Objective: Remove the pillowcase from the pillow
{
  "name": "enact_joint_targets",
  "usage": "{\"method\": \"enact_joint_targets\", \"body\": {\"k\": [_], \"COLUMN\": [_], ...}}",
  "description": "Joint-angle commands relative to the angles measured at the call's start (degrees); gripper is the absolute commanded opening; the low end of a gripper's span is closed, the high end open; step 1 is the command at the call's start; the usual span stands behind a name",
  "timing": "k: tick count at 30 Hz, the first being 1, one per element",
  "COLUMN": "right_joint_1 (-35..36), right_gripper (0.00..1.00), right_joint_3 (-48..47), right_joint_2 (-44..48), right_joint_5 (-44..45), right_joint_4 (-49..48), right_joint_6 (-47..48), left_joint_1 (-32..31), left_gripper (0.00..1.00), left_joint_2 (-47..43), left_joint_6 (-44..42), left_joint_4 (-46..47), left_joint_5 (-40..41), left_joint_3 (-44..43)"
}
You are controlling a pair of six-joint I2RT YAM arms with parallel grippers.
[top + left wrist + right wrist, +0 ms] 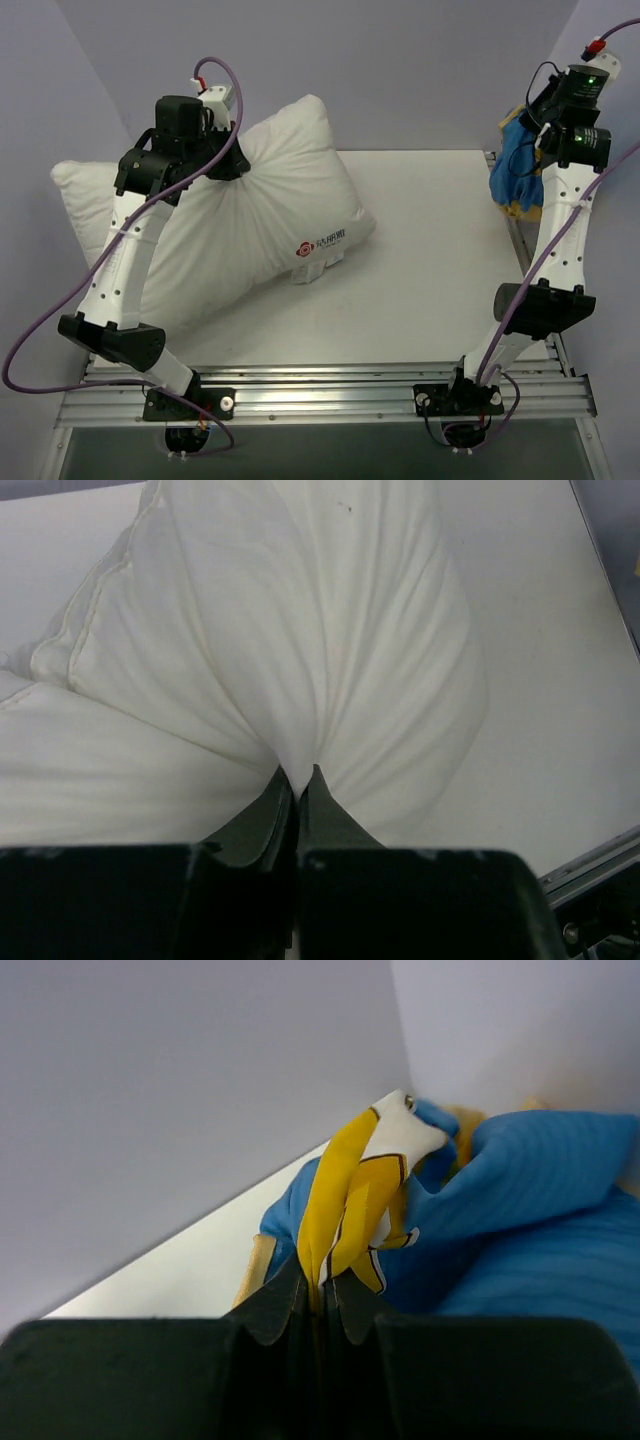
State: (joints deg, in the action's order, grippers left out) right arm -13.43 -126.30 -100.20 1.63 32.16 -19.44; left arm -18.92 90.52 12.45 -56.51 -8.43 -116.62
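Two grips, we judge, hold things separated: our left gripper pinches a fold of the pillow, holding it up above the table, while our right gripper clamps the bunched pillowcase well apart, far right.

The pillow is matt white cloth, the pillowcase ribbed blue cloth, the table smooth.
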Motion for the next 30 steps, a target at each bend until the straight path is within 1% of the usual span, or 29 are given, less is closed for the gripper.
{"method": "enact_joint_targets", "body": {"k": [1, 2, 3, 6, 7, 8, 9, 10, 11, 12, 13, 14, 15, 16, 17, 19, 22, 25, 27, 28, 29, 30], "right_joint_1": [0.9, 2.1, 3.0, 6.6, 7.4, 8.3, 10.0, 10.6, 11.2, 11.9, 12.4, 12.6, 12.7, 12.8, 12.8, 13.0, 13.1, 13.1, 13.1, 14.6, 15.0, 16.1], "right_gripper": [0.00, 0.00, 0.00, 0.00, 0.00, 0.00, 0.00, 0.00, 0.00, 0.00, 0.00, 0.00, 0.00, 0.00, 0.00, 0.00, 0.00, 0.01, 0.06, 0.11, 0.14, 0.23], "right_joint_3": [-0.4, 0.3, 3.0, 10.1, 15.3, 18.3, 21.3, 28.3, 32.0, 35.6, 39.3, 46.7, 50.2, 53.6, 59.4, 63.8, 70.9, 74.4, 74.7, 74.1, 73.5, 72.8], "right_joint_2": [2.5, 3.0, 3.8, 6.9, 8.3, 8.9, 9.6, 11.1, 11.9, 12.7, 14.5, 15.2, 16.1, 17.2, 17.5, 17.1, 14.6, 10.2, 8.1, 6.3, 5.6, 5.1], "right_joint_5": [-12.0, -12.4, -12.2, -11.0, -10.8, -10.9, -10.6, -10.1, -9.5, -8.6, -7.5, -6.3, -4.8, -4.4, -4.1, -4.3, -5.8, -7.0, -8.7, -9.3, -9.4, -9.5], "right_joint_4": [-4.9, -6.7, -7.8, -11.8, -12.4, -14.0, -14.9, -17.4, -18.4, -19.6, -20.8, -23.2, -24.1, -25.0, -26.3, -26.4, -27.1, -27.2, -26.6, -25.5, -25.0, -24.1], "right_joint_6": [1.4, 1.9, 2.0, 1.5, 1.2, 0.9, 0.3, -0.4, -1.1, -1.7, -3.0, -3.9, -4.8, -6.2, -7.1, -8.9, -11.6, -12.9, -12.3, -11.8, -11.2, -9.8], "left_joint_1": [-0.5, -0.5, -0.4, 0.0, 0.3, 0.6, 1.1, 1.9, 2.2, 2.5, 3.1, 3.4, 4.1, 4.6, 5.9, 7.3, 8.7, 8.8, 8.7, 8.9, 8.9, 8.9], "left_gripper": [0.02, 0.02, 0.02, 0.02, 0.02, 0.02, 0.02, 0.02, 0.02, 0.02, 0.02, 0.02, 0.02, 0.02, 0.02, 0.02, 0.02, 0.02, 0.20, 0.30, 0.50, 0.59], "left_joint_2": [0.2, 1.1, 2.2, 7.2, 9.6, 10.5, 11.2, 12.2, 12.4, 12.4, 12.3, 12.2, 12.1, 11.8, 11.7, 11.4, 11.4, 12.0, 11.4, 10.1, 9.4, 8.6], "left_joint_6": [5.2, 5.9, 7.1, 9.2, 10.4, 11.6, 15.0, 16.7, 18.2, 20.0, 20.6, 21.1, 21.9, 22.0, 22.3, 23.9, 23.5, 21.8, 21.2, 20.9, 20.3, 18.6], "left_joint_4": [9.7, 11.4, 12.3, 15.5, 17.5, 18.9, 20.4, 23.3, 24.7, 26.1, 28.8, 29.8, 30.7, 33.4, 34.6, 37.0, 41.4, 41.0, 40.0, 38.8, 37.8, 36.6], "left_joint_5": [-0.6, 0.2, 2.7, 5.9, 6.7, 6.8, 7.1, 7.9, 9.8, 11.7, 13.9, 17.4, 18.6, 19.5, 21.1, 20.6, 17.4, 10.5, 8.4, 8.4, 7.1, 7.2], "left_joint_3": [-8.5, -10.0, -10.6, -13.1, -13.3, -12.6, -11.7, -10.4, -9.0, -5.1, -2.9, -0.8, 3.4, 5.7, 8.0, 13.5, 19.0, 19.4, 19.7, 19.8, 19.2, 18.7]}}
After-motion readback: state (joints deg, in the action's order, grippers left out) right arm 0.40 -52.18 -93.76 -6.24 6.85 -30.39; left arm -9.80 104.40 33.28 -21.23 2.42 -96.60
